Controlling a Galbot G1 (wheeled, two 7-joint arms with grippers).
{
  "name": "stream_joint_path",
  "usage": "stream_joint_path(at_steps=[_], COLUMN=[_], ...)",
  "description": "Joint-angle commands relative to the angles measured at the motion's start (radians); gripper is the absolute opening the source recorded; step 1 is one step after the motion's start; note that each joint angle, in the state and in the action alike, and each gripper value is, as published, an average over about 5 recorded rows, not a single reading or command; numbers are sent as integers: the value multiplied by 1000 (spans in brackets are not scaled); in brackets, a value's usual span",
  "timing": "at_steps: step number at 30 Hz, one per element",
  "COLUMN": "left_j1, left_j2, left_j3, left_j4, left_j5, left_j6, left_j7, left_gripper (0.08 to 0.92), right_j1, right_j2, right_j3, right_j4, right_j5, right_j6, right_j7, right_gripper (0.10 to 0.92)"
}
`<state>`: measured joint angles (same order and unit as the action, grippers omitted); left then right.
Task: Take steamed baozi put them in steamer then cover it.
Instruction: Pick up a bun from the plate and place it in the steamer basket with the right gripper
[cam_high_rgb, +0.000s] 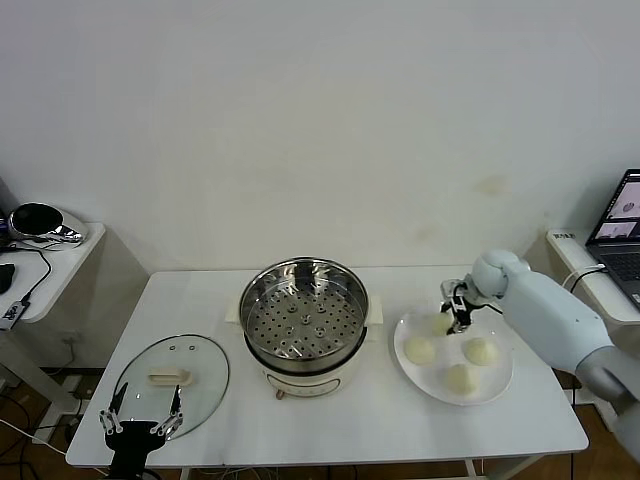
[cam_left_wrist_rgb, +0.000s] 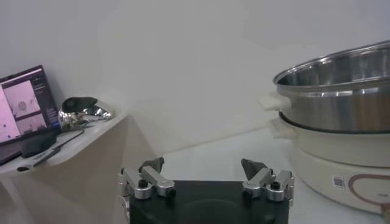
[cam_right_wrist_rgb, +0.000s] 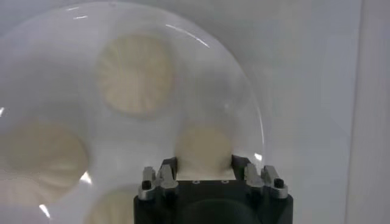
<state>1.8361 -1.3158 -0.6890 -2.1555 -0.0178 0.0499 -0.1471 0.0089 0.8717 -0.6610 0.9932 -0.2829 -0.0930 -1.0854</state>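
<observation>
Four cream-white baozi lie on a flat white plate (cam_high_rgb: 503, 385) at the right of the table. My right gripper (cam_high_rgb: 456, 318) is at the plate's far side, its fingers closed against both sides of one baozi (cam_high_rgb: 441, 323); this bun also shows in the right wrist view (cam_right_wrist_rgb: 204, 146). Three other baozi (cam_high_rgb: 420, 350) (cam_high_rgb: 481, 350) (cam_high_rgb: 460, 378) lie free on the plate. The steel steamer (cam_high_rgb: 303, 312) with its perforated tray stands uncovered at the table's middle and also shows in the left wrist view (cam_left_wrist_rgb: 341, 97). My left gripper (cam_high_rgb: 145, 412) is open and empty at the front left edge.
The round glass lid (cam_high_rgb: 170, 380) with a cream handle lies flat on the table left of the steamer, just beyond my left gripper. A side table with a shiny object (cam_high_rgb: 40, 222) stands at the left. A laptop (cam_high_rgb: 622, 225) sits on a shelf at the right.
</observation>
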Motion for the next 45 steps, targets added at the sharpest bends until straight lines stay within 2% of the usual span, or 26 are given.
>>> stream_joint_path(at_steps=[1,8,15,21,32,45], left_j1=[0,-5,-2,2,16,25], left_j2=[0,7,14,19,20,10], left_j3=[1,8,6,-3,-23,-43], left_j4=[2,3,6,12,9,1], left_j5=[0,-9,-21,-28,-33,-42], left_j6=[0,-3,-16,-29,-41,-53], left_j7=[0,3,5,6,5,5], left_gripper=[823,823,823,823,823,823], right_j1=[93,360,556,602,583,504], right_j2=[-64,-91,23,170,443,538], right_j3=[-88,-244,-365,-481,-631,-677], right_j4=[124,232,256,248,146,-2], right_j5=[88,273,459,528,397,86], right_j6=[-10,-23,1,89,336,599], right_j7=[-6,-15,19,79,155,193], right_gripper=[569,577,579,585,585,585])
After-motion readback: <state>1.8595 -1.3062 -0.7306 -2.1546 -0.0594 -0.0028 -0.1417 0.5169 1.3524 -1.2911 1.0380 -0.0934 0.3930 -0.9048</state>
